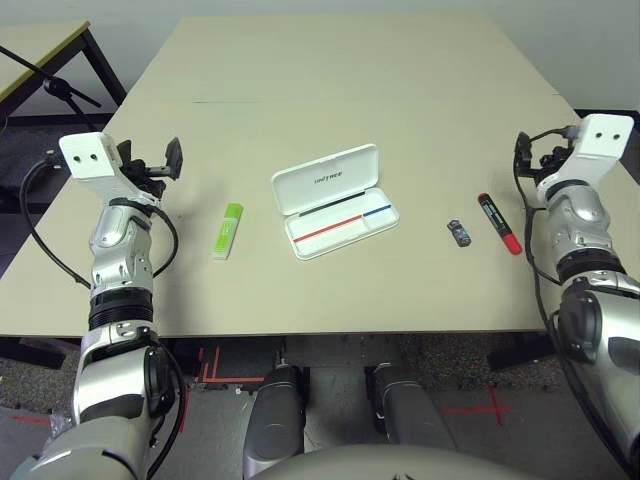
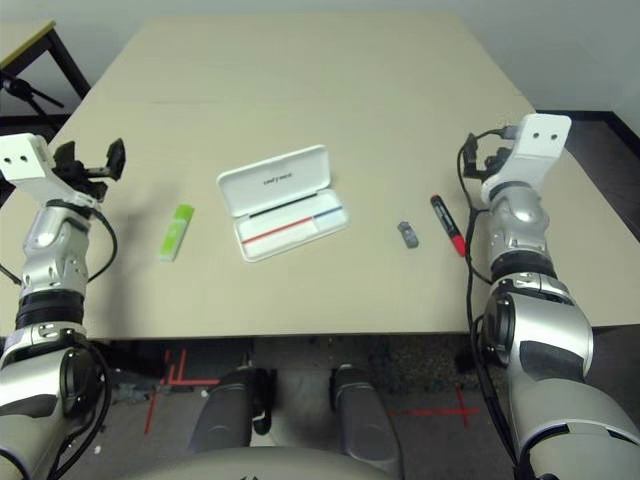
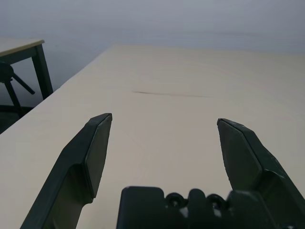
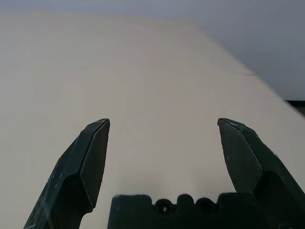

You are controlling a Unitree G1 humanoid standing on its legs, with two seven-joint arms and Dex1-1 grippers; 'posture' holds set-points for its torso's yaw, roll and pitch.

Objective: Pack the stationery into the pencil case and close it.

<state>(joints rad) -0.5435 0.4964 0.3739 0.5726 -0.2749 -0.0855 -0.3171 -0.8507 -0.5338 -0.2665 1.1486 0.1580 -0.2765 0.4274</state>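
The white pencil case lies open at the table's centre, its lid tipped back and a red-and-blue stripe on its inner tray. Left of it lies the lime-green and white highlighter. To its right lie a tiny dark block and the black marker with a red cap. My left gripper hovers left of the highlighter, open and empty. Just beyond the marker on the right, my right gripper is also open and empty. Bare tabletop shows between the open fingers of the left and the open fingers of the right.
The beige table stretches far back behind the case. A second table and a dark stand are off its far left corner. Red tape marks the floor below the front edge.
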